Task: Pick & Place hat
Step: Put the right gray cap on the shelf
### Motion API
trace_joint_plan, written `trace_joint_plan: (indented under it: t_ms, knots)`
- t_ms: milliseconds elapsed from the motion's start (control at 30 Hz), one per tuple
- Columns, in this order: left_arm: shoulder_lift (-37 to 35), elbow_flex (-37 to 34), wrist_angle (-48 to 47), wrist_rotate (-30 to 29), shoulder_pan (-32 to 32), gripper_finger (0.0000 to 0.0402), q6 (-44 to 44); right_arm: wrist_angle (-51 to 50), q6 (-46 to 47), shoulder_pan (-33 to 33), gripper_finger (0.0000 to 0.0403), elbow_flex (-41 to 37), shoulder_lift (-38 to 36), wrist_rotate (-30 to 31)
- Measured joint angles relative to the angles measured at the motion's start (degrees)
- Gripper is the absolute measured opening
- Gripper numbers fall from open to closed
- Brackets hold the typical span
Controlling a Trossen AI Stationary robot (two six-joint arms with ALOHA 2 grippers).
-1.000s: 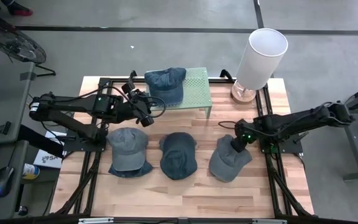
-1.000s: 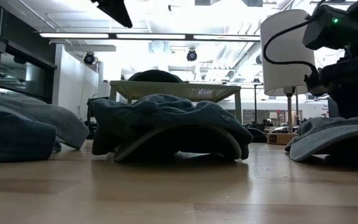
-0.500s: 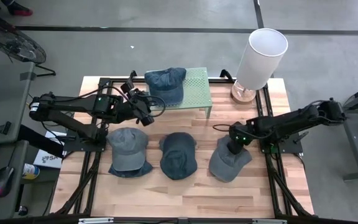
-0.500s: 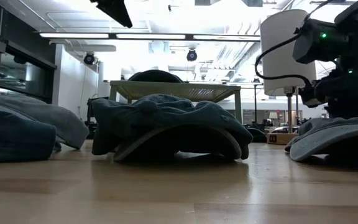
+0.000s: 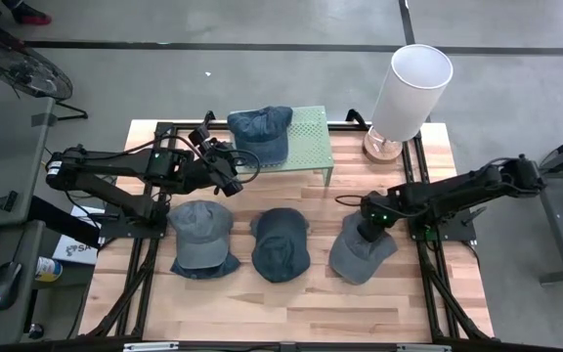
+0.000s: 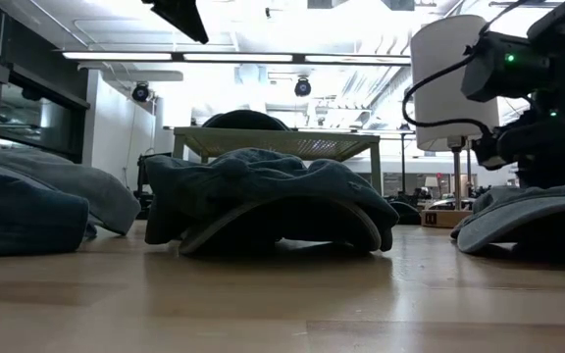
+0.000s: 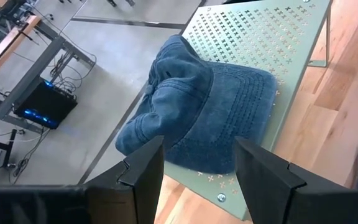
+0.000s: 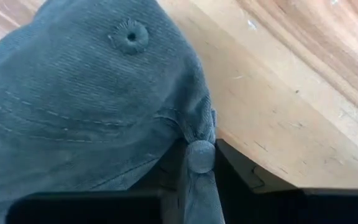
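Observation:
Four hats lie brim-down on the wooden table: a grey-blue one (image 5: 201,235) stacked on a dark blue one at the left, a dark blue one (image 5: 280,242) in the middle and a grey one (image 5: 362,252) at the right. A fifth, a blue denim hat (image 7: 204,118), rests on the green perforated shelf (image 5: 311,137) at the back. My right gripper (image 5: 369,227) points down onto the grey hat's crown and is shut on it. Raised in front of the shelf, my left gripper (image 7: 197,180) is open and touches nothing. My right gripper pinches a gathered fold of the grey hat's crown, at the top button (image 8: 201,155), between its two fingers (image 8: 241,177). The fingers come from above, pointing steeply down. The hat still lies on the table (image 8: 278,124) with its crown bunched up at the fingers.
A tall white lamp (image 5: 411,88) stands at the back right corner. A black metal frame (image 5: 428,264) runs along both sides of the table. Bare wood (image 5: 291,308) lies along the near edge, in front of the hats.
My right gripper has come down and a little toward the table's left, onto the grey hat's crown. The hat has stayed on the table.

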Motion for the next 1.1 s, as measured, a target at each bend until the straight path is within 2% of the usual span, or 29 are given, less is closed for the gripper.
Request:
trace_joint_plan:
  t_ms: [133,300,500,800,1100]
  knots:
    - [0.0,0.0,0.02,0.0,0.0,0.0184,-0.52,-2.65,-0.28,0.12,0.005,1.5,-2.57,-1.22]
    - [0.0,0.0,0.02,0.0,0.0,0.0184,-1.54,-10.25,-4.18,0.08,0.005,8.6,-4.89,0.17]
    - [0.0,0.0,0.07,0.04,0.0,0.0184,-1.78,-21.28,-11.69,0.05,0.005,22.9,-4.85,5.15]
    - [0.0,0.0,0.15,0.07,0.0,0.0184,-2.46,-30.38,-21.57,0.05,0.005,42.04,-4.35,9.69]
    - [0.02,0.0,0.59,-0.11,0.0,0.0184,-2.89,-35.03,-34.76,0.02,0.005,61.17,2.54,12.22]
